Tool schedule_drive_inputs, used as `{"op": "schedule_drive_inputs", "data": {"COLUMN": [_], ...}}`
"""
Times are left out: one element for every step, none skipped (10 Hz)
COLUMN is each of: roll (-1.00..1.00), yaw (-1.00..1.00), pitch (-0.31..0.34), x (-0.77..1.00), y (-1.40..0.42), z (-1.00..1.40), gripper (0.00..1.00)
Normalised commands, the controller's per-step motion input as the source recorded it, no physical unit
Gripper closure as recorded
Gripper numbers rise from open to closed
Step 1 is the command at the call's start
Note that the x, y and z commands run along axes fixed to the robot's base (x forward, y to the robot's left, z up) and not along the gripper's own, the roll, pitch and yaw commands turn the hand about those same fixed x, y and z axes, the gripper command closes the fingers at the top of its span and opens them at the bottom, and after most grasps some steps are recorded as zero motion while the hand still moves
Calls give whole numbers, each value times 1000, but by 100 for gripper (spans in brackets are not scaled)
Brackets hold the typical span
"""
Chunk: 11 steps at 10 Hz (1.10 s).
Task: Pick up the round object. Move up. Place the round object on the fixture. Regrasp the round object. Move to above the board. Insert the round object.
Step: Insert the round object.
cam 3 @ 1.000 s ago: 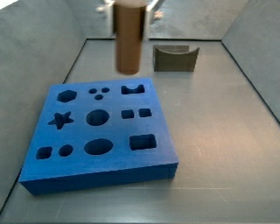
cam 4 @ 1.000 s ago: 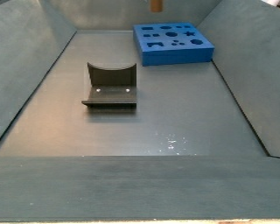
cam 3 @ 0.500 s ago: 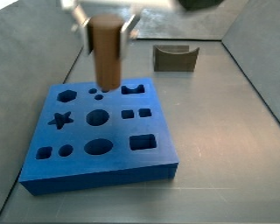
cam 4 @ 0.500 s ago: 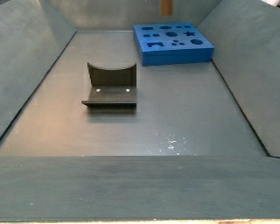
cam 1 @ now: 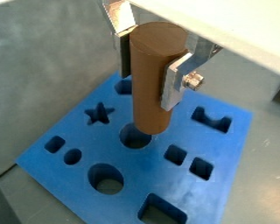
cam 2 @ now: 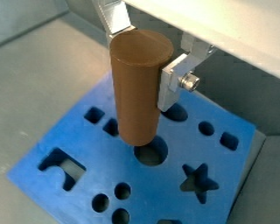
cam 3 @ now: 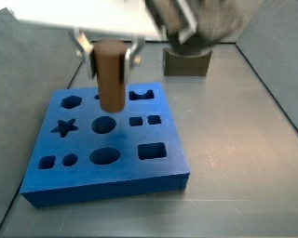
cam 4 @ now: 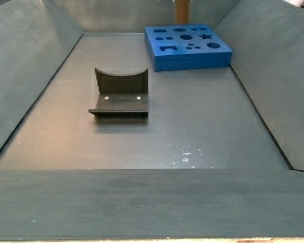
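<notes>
Round object [cam 1: 153,79], a brown-orange cylinder that looks rather long in these views, hangs upright in the gripper [cam 1: 152,54] directly over the board [cam 1: 95,144]. In both wrist views the silver fingers [cam 1: 177,80] are clamped on its upper part, one plate showing on the near side with a small screw head, the other mostly hidden behind the peg. The lower end of the round object [cam 2: 139,87] hovers above the board, a little short of a circular hole [cam 2: 150,153] near the middle of the board [cam 2: 73,140]; the tip has not entered the hole. In a side view the peg [cam 3: 111,72] stands above the blue slab [cam 3: 108,177], its bottom end close to the round cut-out [cam 3: 103,124] in the central row, with the gripper [cam 3: 112,45] blurred above it. Around that hole the board shows a star [cam 1: 98,113], a hexagon [cam 3: 72,99], small circles, squares and ovals, and a notched cut-out [cam 3: 142,94]. The fixture [cam 3: 186,62], a dark olive-grey block with a curved notch in its top, stands on the grey bench [cam 3: 238,139] behind the board, well apart from the peg. In the side view from the opposite end, the fixture [cam 4: 121,93] is nearer the camera and the board [cam 4: 189,46] lies far back, with only a sliver of the brown peg [cam 4: 182,11] showing above it at the frame's upper edge.
</notes>
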Motion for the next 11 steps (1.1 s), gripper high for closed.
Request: {"op": "schedule_drive_inputs", "data": {"roll": [-200, -569, -589, -314, 0, -143, -169, -100, 0, 0, -9], "yaw": [0, -14, 0, 0, 0, 0, -3, -3, 0, 0, 0], "pitch": [0, 0, -63, -69, -9, -14, -31, -23, 0, 0, 0], "x": [0, 0, -23, -3, -14, -129, -186, -263, -71, -20, -57], "y": [0, 54, 26, 0, 0, 0, 0, 0, 0, 0, 0], "z": [-69, -209, -214, -46, -37, -111, -131, -183, 0, -37, -297], "gripper": [100, 100, 100, 100, 100, 100, 100, 100, 100, 100, 100]}}
